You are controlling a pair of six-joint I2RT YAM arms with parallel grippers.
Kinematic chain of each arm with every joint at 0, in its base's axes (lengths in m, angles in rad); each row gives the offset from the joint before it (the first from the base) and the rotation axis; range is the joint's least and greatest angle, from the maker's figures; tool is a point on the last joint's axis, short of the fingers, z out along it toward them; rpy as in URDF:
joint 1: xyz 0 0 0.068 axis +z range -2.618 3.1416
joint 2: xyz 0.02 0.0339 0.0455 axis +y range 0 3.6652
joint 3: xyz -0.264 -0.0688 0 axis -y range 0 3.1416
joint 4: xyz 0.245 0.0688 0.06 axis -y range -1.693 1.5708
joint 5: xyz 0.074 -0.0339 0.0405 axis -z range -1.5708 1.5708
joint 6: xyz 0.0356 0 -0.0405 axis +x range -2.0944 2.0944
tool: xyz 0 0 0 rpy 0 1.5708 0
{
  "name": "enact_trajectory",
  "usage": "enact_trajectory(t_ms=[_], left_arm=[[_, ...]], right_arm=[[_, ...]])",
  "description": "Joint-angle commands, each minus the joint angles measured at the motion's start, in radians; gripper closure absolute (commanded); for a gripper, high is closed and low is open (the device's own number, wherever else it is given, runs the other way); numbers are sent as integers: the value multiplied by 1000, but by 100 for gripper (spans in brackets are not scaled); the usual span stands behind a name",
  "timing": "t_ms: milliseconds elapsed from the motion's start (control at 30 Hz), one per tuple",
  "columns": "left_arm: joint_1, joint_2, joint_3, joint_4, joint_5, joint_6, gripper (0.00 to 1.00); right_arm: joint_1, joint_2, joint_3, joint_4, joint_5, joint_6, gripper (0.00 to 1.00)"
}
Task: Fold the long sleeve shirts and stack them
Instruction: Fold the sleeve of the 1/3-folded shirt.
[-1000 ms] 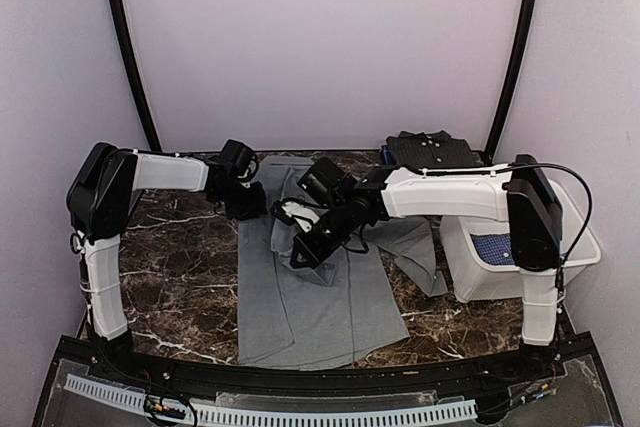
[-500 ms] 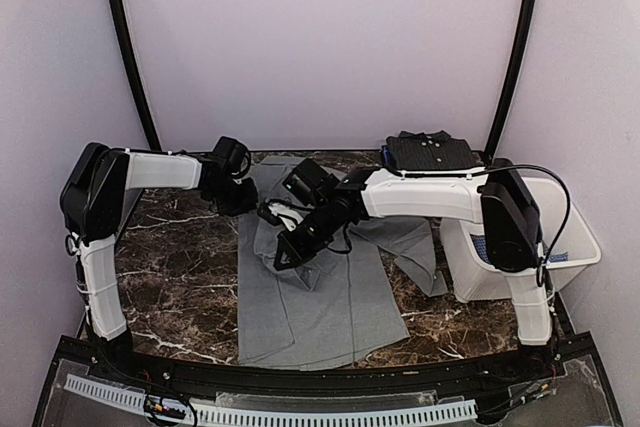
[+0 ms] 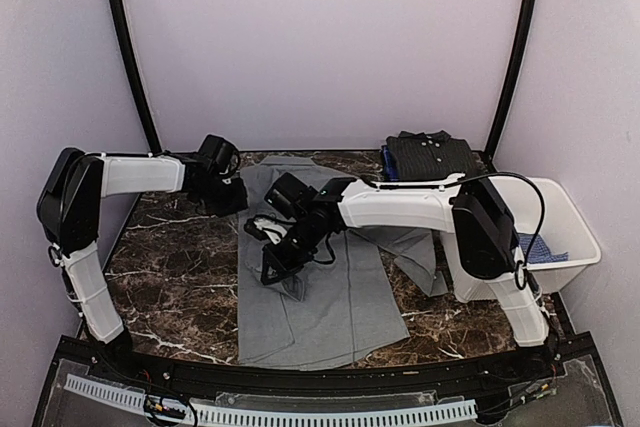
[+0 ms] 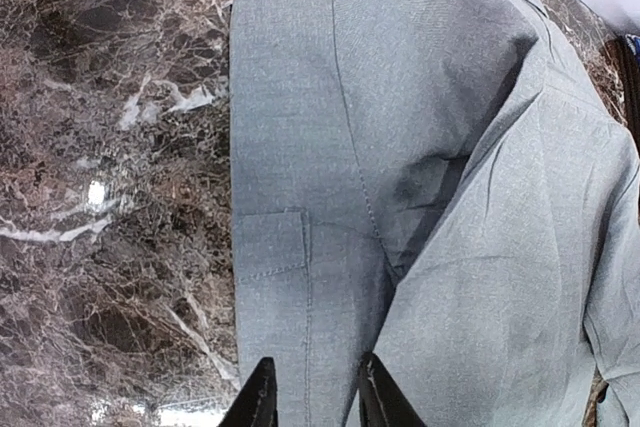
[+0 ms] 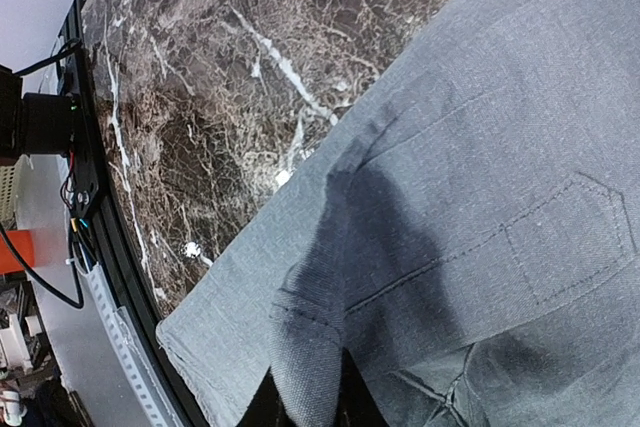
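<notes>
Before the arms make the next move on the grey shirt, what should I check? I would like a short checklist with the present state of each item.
1. Hold of the right jaws on the grey shirt: ok, a fold is pinched.
2. Grip of the left jaws on cloth: not ok, they stand open over the shirt's far left edge.
3. Near hem flat on the table: ok.
4. Is the other sleeve folded in: not ok, it lies spread toward the white tub.
5. Cloth caught under the right arm: cannot tell.
</notes>
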Motion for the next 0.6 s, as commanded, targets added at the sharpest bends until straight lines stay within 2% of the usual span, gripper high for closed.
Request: enact_trajectory(t_ms=[0,167,400,567], left_arm=[[10,-61,-46,-16,44,20,72],[10,-95,-100,3,126,11,70],[8,-166,-179,17,221,2,68],[6,-212,-262,44,295,-13,68]], right_arm=[[25,14,42,-28,-13,17,84],[31,-53,-5,-1,-2,22,63],[17,-168,-130,49,90,37,57],[-16,-254,-253,160,104,67,54]])
